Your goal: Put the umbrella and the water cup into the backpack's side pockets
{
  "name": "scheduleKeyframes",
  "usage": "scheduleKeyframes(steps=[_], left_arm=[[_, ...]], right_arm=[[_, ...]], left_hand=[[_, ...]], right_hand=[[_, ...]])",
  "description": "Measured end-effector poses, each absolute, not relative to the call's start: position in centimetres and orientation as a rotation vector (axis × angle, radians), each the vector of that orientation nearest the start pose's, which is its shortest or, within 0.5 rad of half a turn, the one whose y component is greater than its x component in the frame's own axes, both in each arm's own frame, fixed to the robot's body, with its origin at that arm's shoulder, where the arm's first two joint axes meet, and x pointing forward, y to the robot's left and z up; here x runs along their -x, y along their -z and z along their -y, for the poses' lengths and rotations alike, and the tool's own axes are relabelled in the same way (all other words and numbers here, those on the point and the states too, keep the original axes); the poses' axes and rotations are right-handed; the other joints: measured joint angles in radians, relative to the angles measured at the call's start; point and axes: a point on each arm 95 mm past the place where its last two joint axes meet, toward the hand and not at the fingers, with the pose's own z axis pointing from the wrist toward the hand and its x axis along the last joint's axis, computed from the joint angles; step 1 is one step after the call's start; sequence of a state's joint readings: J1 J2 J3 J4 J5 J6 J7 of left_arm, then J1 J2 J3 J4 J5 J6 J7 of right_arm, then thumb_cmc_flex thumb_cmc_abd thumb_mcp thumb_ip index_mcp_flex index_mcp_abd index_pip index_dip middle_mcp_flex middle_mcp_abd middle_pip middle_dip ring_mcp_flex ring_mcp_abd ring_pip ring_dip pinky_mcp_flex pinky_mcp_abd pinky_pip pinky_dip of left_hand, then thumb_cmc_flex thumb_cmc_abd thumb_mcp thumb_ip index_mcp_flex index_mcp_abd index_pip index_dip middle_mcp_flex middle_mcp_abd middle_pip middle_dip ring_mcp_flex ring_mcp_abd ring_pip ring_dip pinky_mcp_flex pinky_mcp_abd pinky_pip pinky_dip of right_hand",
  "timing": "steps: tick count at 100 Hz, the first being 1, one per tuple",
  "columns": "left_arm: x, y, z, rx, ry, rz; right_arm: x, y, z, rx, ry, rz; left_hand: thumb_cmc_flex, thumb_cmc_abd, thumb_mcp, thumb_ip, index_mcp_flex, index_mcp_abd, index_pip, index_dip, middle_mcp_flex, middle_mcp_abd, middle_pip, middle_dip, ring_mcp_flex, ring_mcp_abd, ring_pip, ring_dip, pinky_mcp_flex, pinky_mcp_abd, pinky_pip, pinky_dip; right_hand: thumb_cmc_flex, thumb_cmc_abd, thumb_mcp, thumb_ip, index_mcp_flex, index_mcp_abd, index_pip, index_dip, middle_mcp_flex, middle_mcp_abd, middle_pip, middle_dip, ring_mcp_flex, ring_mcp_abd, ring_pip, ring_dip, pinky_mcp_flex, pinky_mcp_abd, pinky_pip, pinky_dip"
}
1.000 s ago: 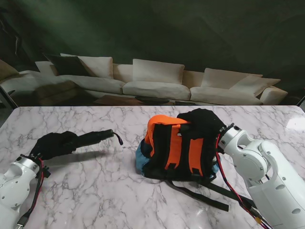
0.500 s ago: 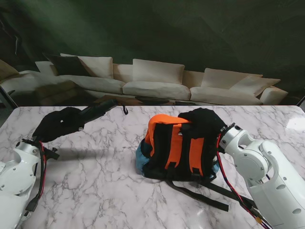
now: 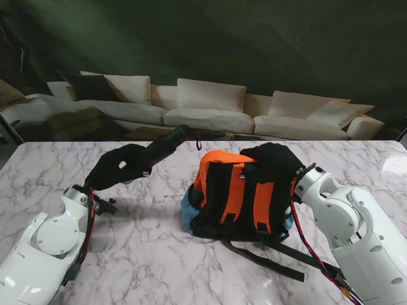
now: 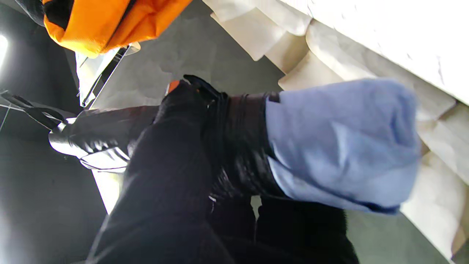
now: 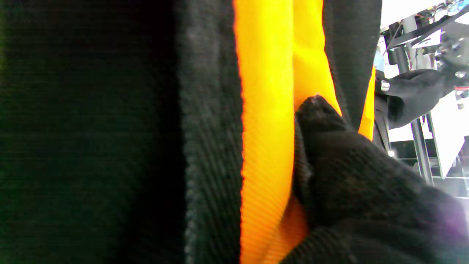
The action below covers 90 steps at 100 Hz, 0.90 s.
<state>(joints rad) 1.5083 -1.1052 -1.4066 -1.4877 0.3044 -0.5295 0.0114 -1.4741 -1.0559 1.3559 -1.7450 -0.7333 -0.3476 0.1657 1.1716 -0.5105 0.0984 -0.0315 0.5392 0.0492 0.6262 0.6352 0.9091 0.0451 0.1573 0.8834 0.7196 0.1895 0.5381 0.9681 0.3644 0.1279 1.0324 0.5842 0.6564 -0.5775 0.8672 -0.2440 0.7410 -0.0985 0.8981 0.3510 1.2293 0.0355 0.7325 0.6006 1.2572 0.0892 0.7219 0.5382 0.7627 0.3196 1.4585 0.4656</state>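
Note:
The orange and black backpack [image 3: 238, 197] stands upright in the middle of the table. My right hand [image 3: 273, 162], in a black glove, is shut on its top; in the right wrist view a finger [image 5: 329, 146] presses into the orange fabric [image 5: 267, 110]. My left hand [image 3: 121, 166] is shut on the folded black umbrella [image 3: 166, 141], held off the table with its strap end pointing at the backpack's top left. The left wrist view shows the umbrella [image 4: 110, 128] in the gloved fingers and the backpack [image 4: 106, 22] beyond. I cannot make out a water cup.
A blue part [image 3: 187, 213] shows at the backpack's lower left side. Black straps [image 3: 273, 257] trail on the marble table [image 3: 140, 254] toward me. A white sofa [image 3: 203, 111] stands beyond the far edge.
My left hand has lifted the umbrella off the table and carried it right, toward the backpack. The right hand and backpack have stayed put.

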Motion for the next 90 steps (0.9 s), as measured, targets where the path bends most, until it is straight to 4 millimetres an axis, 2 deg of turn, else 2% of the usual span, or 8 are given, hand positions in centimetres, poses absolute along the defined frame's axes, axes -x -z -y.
scheduleKeyframes(steps=[46, 74, 90], left_arm=[[-43.3, 27.6, 1.5, 1.44, 2.39, -1.221], [-44.1, 28.6, 2.5, 1.499, 2.356, -1.245], [-44.2, 29.0, 3.0, 1.511, 2.334, -1.33]], right_arm=[[-42.2, 21.5, 0.6, -1.023, -1.898, -1.544], [-42.2, 21.6, 0.6, -1.018, -1.902, -1.545], [-42.2, 21.6, 0.6, -1.017, -1.904, -1.549]], left_hand=[[0.0, 0.0, 0.0, 0.0, 0.0, 0.003, 0.0, 0.0, 0.0, 0.002, 0.0, 0.0, 0.0, 0.001, 0.0, 0.0, 0.0, 0.001, 0.0, 0.0], [0.0, 0.0, 0.0, 0.0, 0.0, 0.005, 0.021, 0.0, 0.0, 0.002, 0.0, 0.0, 0.0, 0.001, 0.0, -0.03, 0.0, 0.002, 0.0, -0.002], [0.0, 0.0, 0.0, 0.0, 0.0, 0.011, 0.031, 0.001, 0.001, 0.001, 0.0, -0.012, 0.0, 0.001, -0.004, -0.066, 0.001, 0.002, 0.011, -0.003]], right_hand=[[0.0, 0.0, 0.0, 0.0, 0.0, 0.0, 0.0, 0.0, -0.001, 0.0, 0.0, 0.0, 0.0, 0.0, 0.0, 0.0, 0.0, 0.0, 0.0, 0.0], [0.0, 0.0, 0.0, 0.0, 0.0, -0.001, 0.0, 0.0, -0.001, 0.0, 0.0, 0.0, 0.0, 0.0, 0.0, 0.0, 0.0, 0.0, 0.0, 0.0], [0.0, 0.0, 0.0, 0.0, 0.0, -0.001, 0.0, 0.0, -0.001, 0.0, 0.0, 0.0, 0.0, 0.0, 0.0, 0.0, 0.0, 0.0, 0.0, 0.0]])
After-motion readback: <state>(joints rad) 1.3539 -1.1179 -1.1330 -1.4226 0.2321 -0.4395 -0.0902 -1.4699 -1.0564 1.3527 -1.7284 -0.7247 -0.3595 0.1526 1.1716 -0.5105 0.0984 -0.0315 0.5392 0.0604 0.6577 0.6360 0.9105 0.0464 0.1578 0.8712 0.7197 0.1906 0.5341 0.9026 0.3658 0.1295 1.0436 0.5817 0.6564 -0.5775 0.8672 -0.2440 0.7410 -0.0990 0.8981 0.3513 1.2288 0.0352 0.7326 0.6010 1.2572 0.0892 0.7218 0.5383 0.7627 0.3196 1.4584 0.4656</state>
